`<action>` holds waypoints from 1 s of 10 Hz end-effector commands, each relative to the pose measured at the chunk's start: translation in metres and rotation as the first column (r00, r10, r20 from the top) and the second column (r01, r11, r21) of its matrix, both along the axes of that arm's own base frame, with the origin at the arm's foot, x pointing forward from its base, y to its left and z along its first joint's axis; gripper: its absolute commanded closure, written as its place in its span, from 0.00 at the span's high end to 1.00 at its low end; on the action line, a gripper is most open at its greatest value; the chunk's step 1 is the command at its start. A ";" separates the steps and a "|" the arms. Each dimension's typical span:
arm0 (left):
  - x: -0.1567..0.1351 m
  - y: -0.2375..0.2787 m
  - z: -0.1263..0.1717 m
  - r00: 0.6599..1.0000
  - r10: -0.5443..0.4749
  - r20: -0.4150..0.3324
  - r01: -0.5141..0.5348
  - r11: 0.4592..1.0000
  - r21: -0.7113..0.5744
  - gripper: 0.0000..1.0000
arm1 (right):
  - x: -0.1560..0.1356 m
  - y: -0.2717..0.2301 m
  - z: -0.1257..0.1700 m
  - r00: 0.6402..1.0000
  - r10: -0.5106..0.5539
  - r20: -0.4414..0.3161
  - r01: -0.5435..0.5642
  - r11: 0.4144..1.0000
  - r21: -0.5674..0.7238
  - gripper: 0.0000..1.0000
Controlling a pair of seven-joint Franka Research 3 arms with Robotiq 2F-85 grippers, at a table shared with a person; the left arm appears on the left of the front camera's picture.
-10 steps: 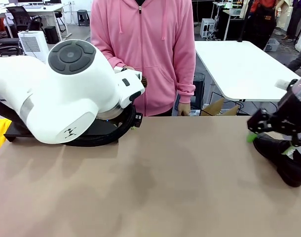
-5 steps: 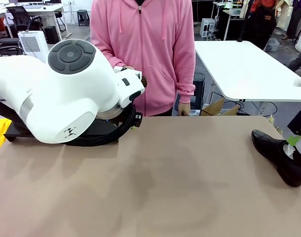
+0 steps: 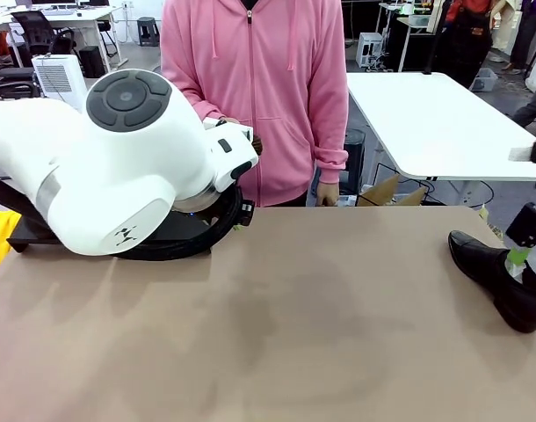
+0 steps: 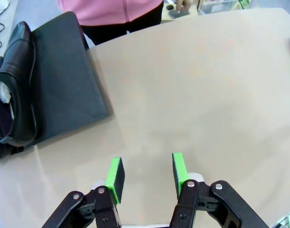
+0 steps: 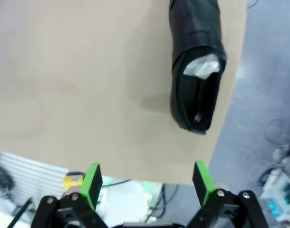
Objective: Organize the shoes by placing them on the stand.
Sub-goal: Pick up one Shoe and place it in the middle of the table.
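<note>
One glossy black shoe lies on the tan table near its right edge, toe toward the person. In the right wrist view this shoe has white paper in its opening, and my right gripper hangs open above and behind its heel, holding nothing. One of its green fingertips shows at the right edge of the front view. My left gripper is open and empty over bare table. Beyond it stands the matte-black stand, with a shoe lying along its left side.
A person in a pink hoodie stands at the far side of the table. My bulky white left arm covers most of the stand in the front view. The table's right edge runs close beside the shoe.
My right gripper has drawn away from the shoe's toe, rightward to the picture's edge. The shoe stays where it was. The left arm has not moved.
</note>
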State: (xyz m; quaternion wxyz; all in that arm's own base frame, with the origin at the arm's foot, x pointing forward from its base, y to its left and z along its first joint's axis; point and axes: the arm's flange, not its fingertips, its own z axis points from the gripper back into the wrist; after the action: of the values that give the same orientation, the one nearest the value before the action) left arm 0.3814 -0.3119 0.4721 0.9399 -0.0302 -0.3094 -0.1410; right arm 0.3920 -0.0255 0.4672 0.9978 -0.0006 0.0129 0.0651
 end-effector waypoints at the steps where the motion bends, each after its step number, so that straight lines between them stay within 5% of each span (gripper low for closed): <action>1: 0.000 -0.003 0.000 1.000 0.016 0.016 -0.016 1.000 -0.004 0.55 | 0.021 0.005 -0.036 0.992 0.116 0.042 -0.109 0.985 -0.131 1.00; 8: 0.000 -0.003 0.000 1.000 0.016 0.016 -0.016 1.000 -0.004 0.55 | 0.049 -0.016 -0.084 0.990 -0.004 0.142 0.002 1.000 0.015 1.00; 10: 0.000 -0.003 0.000 1.000 0.016 0.016 -0.016 1.000 -0.004 0.55 | 0.055 -0.023 -0.095 0.994 -0.005 0.110 -0.002 0.998 0.059 1.00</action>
State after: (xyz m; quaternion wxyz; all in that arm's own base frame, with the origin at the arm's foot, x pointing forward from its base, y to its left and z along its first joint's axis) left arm 0.3814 -0.3118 0.4722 0.9399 -0.0302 -0.3095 -0.1409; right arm 0.4439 -0.0435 0.3792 0.9980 0.0044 -0.0396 0.0494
